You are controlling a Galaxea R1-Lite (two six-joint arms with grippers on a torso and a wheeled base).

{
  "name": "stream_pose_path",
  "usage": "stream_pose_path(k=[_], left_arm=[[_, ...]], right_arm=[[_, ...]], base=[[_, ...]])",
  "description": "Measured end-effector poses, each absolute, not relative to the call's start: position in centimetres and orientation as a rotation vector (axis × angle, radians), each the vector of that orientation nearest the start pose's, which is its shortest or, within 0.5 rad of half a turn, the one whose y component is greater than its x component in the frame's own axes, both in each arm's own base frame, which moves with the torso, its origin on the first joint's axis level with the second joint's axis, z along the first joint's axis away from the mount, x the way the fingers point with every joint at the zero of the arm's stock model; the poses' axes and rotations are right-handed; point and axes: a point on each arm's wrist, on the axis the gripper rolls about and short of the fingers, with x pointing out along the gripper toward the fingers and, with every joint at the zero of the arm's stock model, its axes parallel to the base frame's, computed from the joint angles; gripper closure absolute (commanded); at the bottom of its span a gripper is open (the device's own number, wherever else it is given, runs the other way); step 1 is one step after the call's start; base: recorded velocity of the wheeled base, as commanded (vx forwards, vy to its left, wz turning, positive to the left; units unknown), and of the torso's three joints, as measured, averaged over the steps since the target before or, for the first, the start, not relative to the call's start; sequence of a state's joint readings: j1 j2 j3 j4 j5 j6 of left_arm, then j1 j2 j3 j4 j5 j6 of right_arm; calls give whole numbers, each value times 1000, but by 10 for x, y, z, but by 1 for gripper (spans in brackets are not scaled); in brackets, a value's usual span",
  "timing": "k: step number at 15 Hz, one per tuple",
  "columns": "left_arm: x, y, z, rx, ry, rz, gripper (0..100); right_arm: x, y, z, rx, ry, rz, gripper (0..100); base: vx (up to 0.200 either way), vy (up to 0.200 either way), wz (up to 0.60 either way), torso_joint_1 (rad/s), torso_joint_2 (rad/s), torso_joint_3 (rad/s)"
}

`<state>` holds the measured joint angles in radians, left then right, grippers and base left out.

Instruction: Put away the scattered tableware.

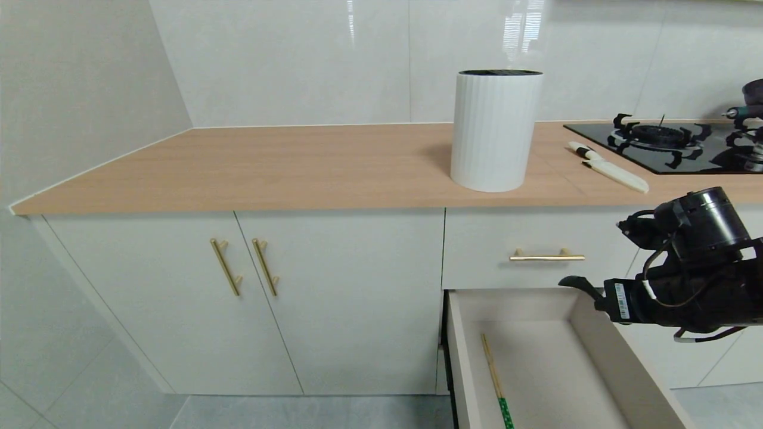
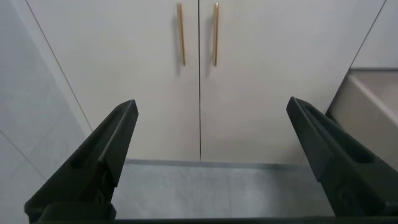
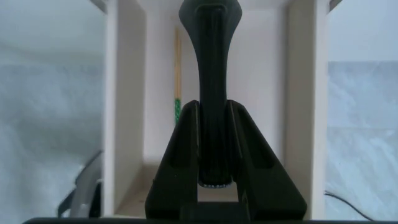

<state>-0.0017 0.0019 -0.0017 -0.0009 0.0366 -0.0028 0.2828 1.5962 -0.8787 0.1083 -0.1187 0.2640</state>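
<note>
My right gripper (image 1: 575,281) hangs over the far right part of the open drawer (image 1: 602,351), just below the handle (image 1: 547,257) of the closed drawer above. Its claw is pressed together, and I see a black spoon held in it. The left gripper (image 2: 211,107) is spread wide and holds nothing, facing the cabinet doors (image 2: 261,81) low on the left.

The chopsticks (image 1: 493,372) lie flat in the drawer along its left wall, so I judge that part done. The knife (image 1: 611,168) is out on the counter (image 1: 298,167), between the white holder (image 1: 496,131) and the stove (image 1: 656,143), its blade pointing toward the near edge.

The knife is my main worry. It lies flat and thin, so a claw coming down on it may skid off and push it toward the near edge. From there it could drop into the drawer or onto the floor. If I forget to open the claw first, it will simply shove the knife.

Lifting the right arm straight up risks catching the handle or the counter's lip. A wide swing could also knock the tall holder, which stands close to the knife.
</note>
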Motion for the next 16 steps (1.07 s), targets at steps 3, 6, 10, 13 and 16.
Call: stream_pose_path(k=[3,6,10,13,16], left_arm=[[-23,1,76,-3,-1,35,0],[-23,1,76,-3,-1,35,0],[-23,1,76,-3,-1,35,0],[-23,1,76,-3,-1,35,0],[-23,1,76,-3,-1,35,0]], right_arm=[[256,72,152,71,873,38,100],[266,74,139,55,879,9,100],[271,75,126,42,898,-9,100],[272,76,121,35,912,-10,100],[277,81,108,12,954,-5,100]], base=[[0,0,0,-144,458,308],[0,0,0,-88,354,251],[0,0,0,-13,48,26],[0,0,0,0,0,0],[0,0,0,0,0,0]])
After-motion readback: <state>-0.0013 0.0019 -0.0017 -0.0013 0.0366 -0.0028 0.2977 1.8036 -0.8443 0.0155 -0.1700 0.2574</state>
